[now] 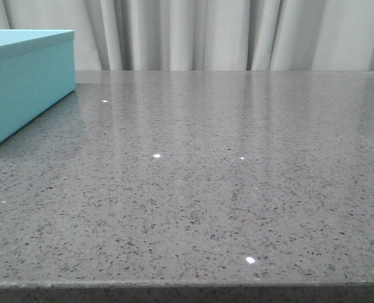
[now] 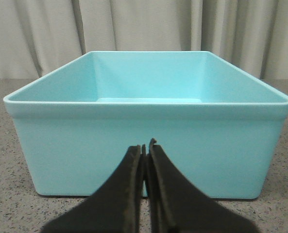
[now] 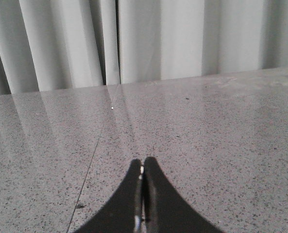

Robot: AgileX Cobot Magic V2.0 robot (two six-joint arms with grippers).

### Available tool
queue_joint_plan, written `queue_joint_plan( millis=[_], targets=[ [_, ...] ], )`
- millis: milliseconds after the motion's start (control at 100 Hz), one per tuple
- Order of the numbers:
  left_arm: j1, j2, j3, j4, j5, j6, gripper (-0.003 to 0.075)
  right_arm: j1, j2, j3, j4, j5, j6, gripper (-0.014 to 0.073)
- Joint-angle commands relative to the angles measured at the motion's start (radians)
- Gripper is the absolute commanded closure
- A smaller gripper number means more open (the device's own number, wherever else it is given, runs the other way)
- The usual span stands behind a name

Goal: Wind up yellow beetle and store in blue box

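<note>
The blue box point(image 1: 23, 82) stands at the far left of the grey table in the front view. In the left wrist view the blue box point(image 2: 148, 145) is open-topped and looks empty, right in front of my left gripper point(image 2: 146, 144). The left gripper is shut with nothing between its fingers. My right gripper point(image 3: 143, 161) is shut and empty over bare table. The yellow beetle is out of view in every frame. Neither gripper shows in the front view.
The grey speckled table point(image 1: 205, 189) runs to a front edge point(image 1: 187, 287) near the bottom of the front view. Pale curtains point(image 1: 224, 31) hang behind the table. A thin seam line point(image 3: 93, 155) crosses the tabletop in the right wrist view.
</note>
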Motion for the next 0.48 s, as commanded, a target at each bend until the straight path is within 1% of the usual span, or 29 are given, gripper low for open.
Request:
queue_joint_plan(
  millis=[0, 470],
  targets=[
    [-0.009, -0.03, 0.043, 0.0, -0.075, -0.014, 0.0741, -0.007, -0.015, -0.018, -0.003, -0.058, 0.002, 0.0659],
    [-0.009, -0.03, 0.043, 0.0, -0.075, -0.014, 0.0741, -0.007, -0.015, -0.018, -0.003, -0.058, 0.002, 0.0659]
  ],
)
